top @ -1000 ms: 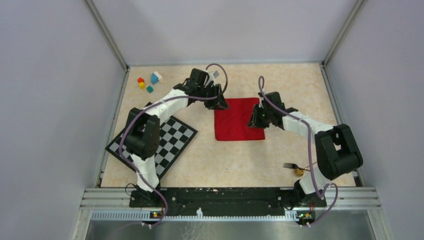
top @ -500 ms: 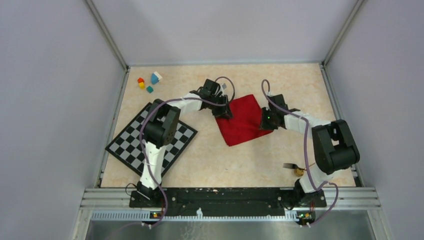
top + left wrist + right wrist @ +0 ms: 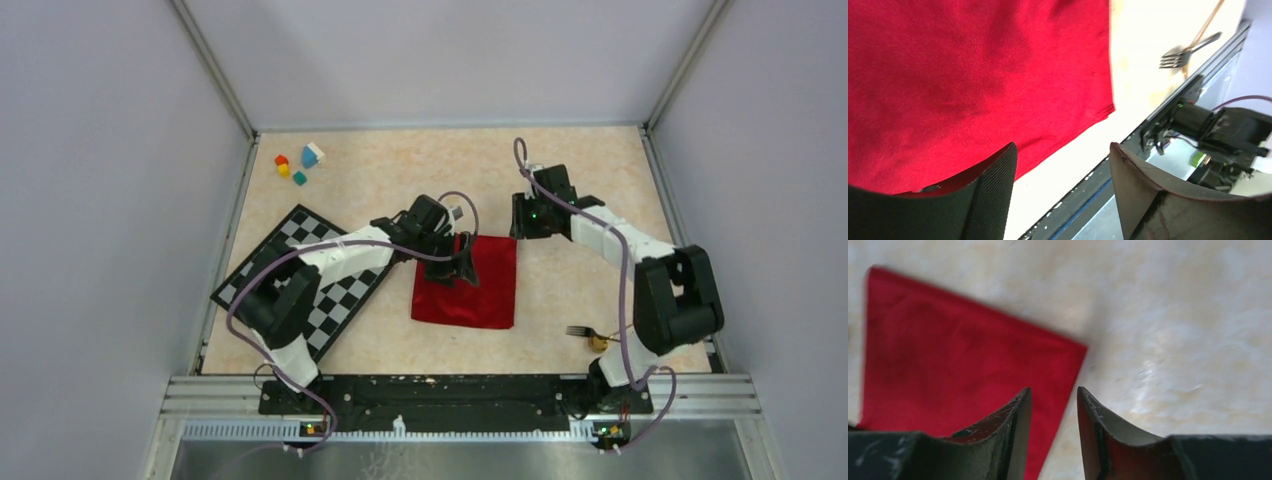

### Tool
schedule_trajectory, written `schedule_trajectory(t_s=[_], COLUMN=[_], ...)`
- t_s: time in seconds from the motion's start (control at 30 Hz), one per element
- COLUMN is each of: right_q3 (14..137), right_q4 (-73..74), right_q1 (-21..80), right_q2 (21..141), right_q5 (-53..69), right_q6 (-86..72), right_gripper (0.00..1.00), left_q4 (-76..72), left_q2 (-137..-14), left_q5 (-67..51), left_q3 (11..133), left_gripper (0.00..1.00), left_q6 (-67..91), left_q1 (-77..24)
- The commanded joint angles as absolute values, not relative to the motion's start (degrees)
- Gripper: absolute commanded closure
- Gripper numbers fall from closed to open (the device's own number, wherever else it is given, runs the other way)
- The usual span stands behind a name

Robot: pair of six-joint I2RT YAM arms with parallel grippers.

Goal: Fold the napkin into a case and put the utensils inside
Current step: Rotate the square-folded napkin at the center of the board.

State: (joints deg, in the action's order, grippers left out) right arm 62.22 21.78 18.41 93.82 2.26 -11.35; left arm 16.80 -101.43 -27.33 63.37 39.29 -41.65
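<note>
Marbled tabletop bears the red napkin flat near its middle, seemingly laid out for folding. Left gripper hovers over its far part, jaws wide and empty. Right gripper sits off the far-right corner, narrowly parted and empty. Fork and spoon wait near the right base.

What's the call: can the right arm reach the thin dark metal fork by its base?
Probably yes. The dark metal fork lies uncovered, only the gold-bowled spoon beside it, and the right gripper is open and empty. It sits close to the arm's base, so folding back may be tight.
</note>
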Motion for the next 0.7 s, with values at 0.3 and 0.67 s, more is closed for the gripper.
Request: schedule_trajectory(t_s=[0.3,0.67], right_q3=[39.1,32.4], right_q4=[16.5,16.3], right_q1=[23.6,27.0], right_q2=[78.5,76.4], right_q5=[30.8,29.6], right_q6=[-21.9,-25.4], right_gripper=[0.61,0.81], left_q4=[21.1,19.7], left_q2=[-85.3,-85.8], left_q5=[-24.4,-21.5], left_q3=[52.7,45.6], left_gripper=[0.39,0.57], left_q6=[32.4,34.1], left_q1=[-38.0,-38.0])
